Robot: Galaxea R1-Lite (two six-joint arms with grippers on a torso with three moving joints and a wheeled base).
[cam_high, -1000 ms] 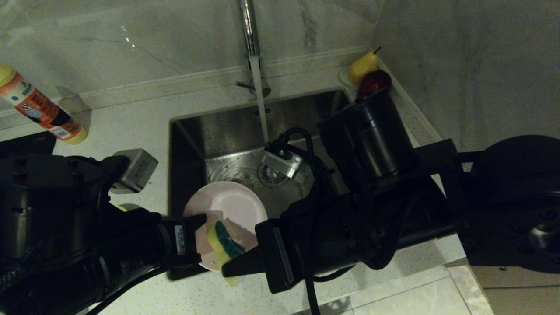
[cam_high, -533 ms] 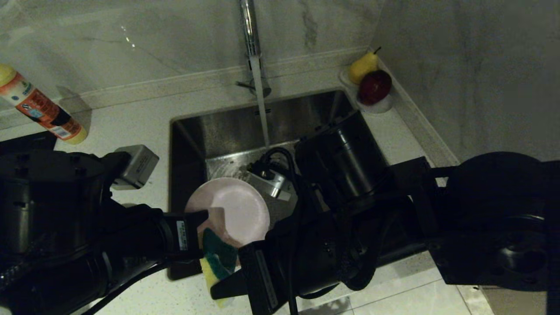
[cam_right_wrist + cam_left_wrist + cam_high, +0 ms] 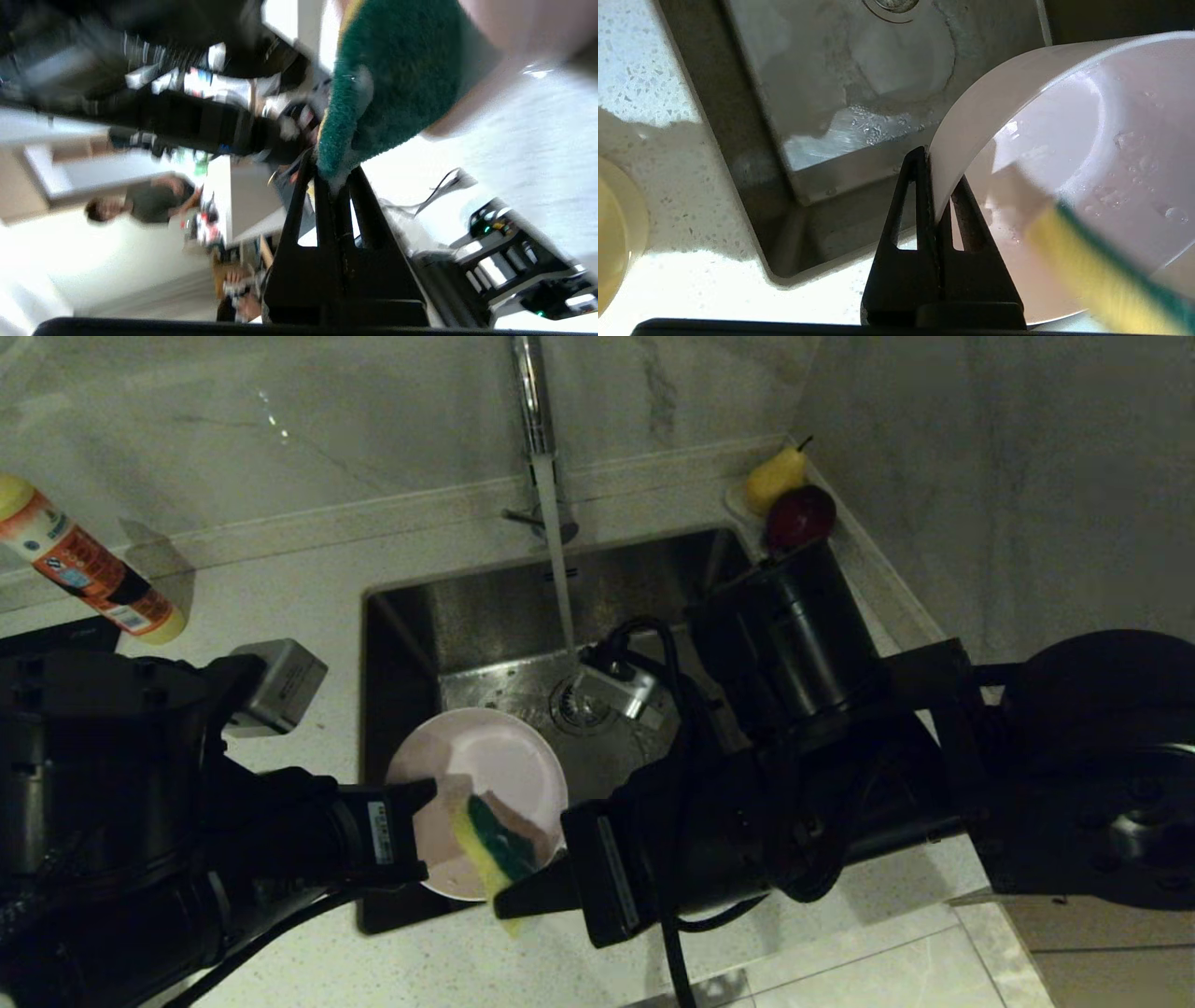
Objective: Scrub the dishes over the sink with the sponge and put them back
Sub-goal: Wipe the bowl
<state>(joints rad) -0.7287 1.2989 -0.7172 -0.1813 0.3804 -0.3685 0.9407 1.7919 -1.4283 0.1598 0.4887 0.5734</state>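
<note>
The pale pink bowl (image 3: 490,765) hangs tilted over the near left corner of the sink (image 3: 485,607). My left gripper (image 3: 428,791) is shut on its rim, one finger inside and one outside, as the left wrist view shows of the gripper (image 3: 934,168) and the bowl (image 3: 1087,140). My right gripper (image 3: 512,896) is shut on one end of the sponge (image 3: 495,845), whose green face lies against the bowl's inside. The right wrist view shows the same gripper (image 3: 334,172) and sponge (image 3: 402,70). A yellow bowl's edge (image 3: 612,233) shows on the counter beside the sink.
Water runs from the faucet (image 3: 534,420) into the sink near the drain (image 3: 574,705). A white dish with a pear and an apple (image 3: 794,504) stands in the back right corner by the wall. A detergent bottle (image 3: 89,569) stands at the far left.
The right arm swung toward the bowl's near rim and came back, so the sponge slid down to the rim and up into the bowl again. The left gripper kept the bowl almost still.
</note>
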